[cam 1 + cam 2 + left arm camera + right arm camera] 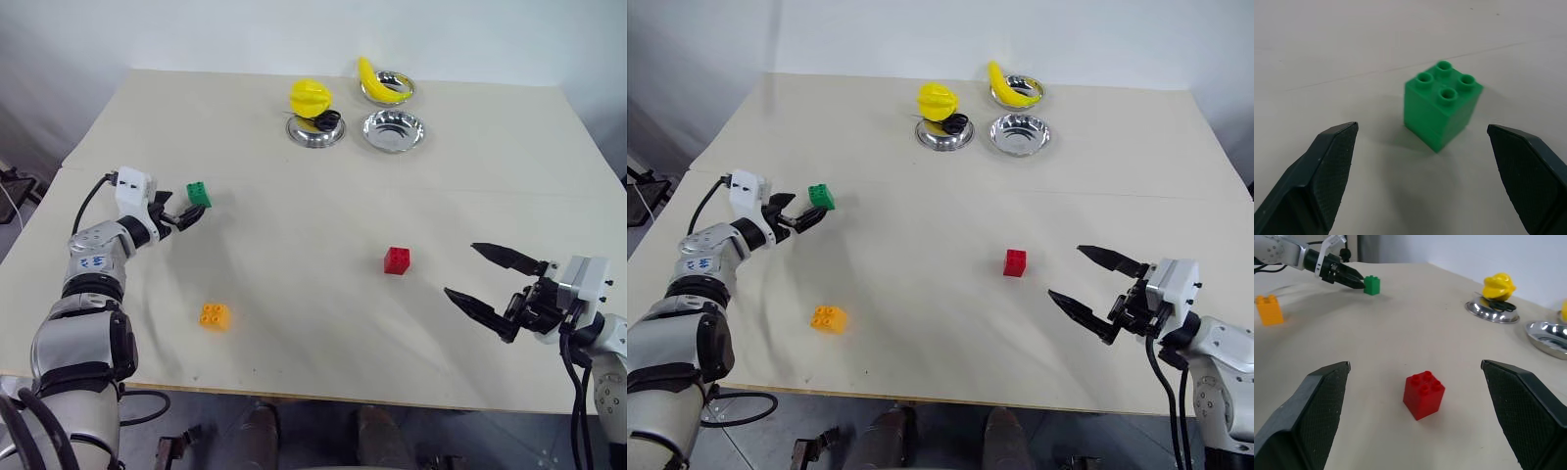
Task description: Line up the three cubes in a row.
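Orange-yellow brick sits nearest on the beige desk, towards its left front. The right tool hovers spread wide, empty, near the front right edge, facing the red brick mid-desk. Farther left, the left tool gapes wide just short of the green brick (not touching). At the back stand three steel bowls with yellow fruit.

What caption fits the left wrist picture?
Open left gripper lined up on the green cube, which stands untouched on the table.
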Controlling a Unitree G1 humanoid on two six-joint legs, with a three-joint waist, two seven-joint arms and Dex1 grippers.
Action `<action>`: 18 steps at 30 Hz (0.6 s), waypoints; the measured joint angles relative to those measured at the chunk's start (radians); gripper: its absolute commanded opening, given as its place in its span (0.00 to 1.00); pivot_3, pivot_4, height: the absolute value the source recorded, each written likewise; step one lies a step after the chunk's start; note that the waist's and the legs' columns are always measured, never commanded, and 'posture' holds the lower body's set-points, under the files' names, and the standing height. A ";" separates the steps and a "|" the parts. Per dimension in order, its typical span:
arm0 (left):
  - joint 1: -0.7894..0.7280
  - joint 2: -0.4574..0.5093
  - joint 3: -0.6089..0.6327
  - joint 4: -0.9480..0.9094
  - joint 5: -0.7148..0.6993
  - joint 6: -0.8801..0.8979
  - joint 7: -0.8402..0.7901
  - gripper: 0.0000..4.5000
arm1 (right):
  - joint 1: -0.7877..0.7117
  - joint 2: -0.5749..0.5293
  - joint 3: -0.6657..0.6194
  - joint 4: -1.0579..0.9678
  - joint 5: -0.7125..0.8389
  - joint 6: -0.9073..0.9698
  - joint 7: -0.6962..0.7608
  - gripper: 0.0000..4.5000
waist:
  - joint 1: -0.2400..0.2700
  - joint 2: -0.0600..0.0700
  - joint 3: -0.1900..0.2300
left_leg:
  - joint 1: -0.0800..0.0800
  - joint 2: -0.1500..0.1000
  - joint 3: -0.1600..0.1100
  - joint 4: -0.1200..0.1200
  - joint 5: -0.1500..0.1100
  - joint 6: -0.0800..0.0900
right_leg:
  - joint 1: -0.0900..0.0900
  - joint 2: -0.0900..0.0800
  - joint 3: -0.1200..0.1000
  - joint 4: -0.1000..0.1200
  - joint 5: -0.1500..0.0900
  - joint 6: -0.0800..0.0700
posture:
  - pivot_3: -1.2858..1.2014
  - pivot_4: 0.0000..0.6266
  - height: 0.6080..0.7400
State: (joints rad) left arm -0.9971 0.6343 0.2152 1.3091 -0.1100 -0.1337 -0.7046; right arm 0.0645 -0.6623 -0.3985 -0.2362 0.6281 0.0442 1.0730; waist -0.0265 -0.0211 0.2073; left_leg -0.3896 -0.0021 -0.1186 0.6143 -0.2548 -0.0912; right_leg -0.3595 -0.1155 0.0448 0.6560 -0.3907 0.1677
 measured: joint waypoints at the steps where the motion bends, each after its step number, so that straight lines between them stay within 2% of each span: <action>1: 0.000 -0.005 0.001 0.003 0.001 0.000 0.002 1.00 | 0.001 0.000 -0.002 -0.001 0.001 0.001 -0.004 1.00 | 0.000 0.000 0.000 | 0.000 0.000 0.000 0.000 0.000 0.000 | 0.000 0.000 0.000 0.000 0.000 0.000 | 0.52 0.24 1.00; 4: -0.002 -0.034 0.002 0.009 0.004 0.011 0.008 1.00 | 0.013 0.000 -0.003 -0.009 0.001 0.004 -0.012 1.00 | 0.000 -0.001 0.000 | 0.000 0.000 0.000 0.000 0.000 0.000 | 0.000 0.000 0.000 0.000 0.000 0.000 | 0.52 0.24 1.00; 7: -0.010 -0.050 0.003 0.022 0.016 0.012 0.049 0.87 | 0.020 0.000 -0.003 -0.021 0.004 0.005 -0.021 1.00 | -0.001 -0.001 0.001 | 0.000 0.000 0.000 0.000 0.000 0.000 | 0.000 0.000 0.000 0.001 0.000 0.000 | 0.52 0.24 1.00; 13: -0.020 -0.079 0.024 0.027 0.015 0.018 0.080 0.49 | 0.038 0.001 -0.003 -0.039 0.011 0.019 -0.042 1.00 | 0.000 -0.001 0.001 | 0.000 0.000 0.000 0.000 0.000 0.000 | 0.000 0.000 0.000 0.001 0.000 0.000 | 0.52 0.24 1.00; 18: -0.020 -0.092 0.047 0.027 0.015 0.019 0.110 0.49 | 0.044 0.005 -0.002 -0.041 0.012 0.023 -0.044 1.00 | 0.000 -0.002 0.001 | 0.000 0.000 0.000 0.000 0.000 0.000 | 0.000 0.000 0.000 0.001 0.000 0.000 | 0.52 0.24 1.00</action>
State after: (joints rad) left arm -1.0169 0.5425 0.2620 1.3363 -0.0952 -0.1145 -0.5948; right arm 0.1088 -0.6573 -0.4003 -0.2768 0.6405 0.0671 1.0287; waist -0.0263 -0.0226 0.2081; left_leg -0.3894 -0.0020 -0.1187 0.6145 -0.2544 -0.0917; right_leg -0.3596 -0.1154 0.0447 0.6569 -0.3907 0.1677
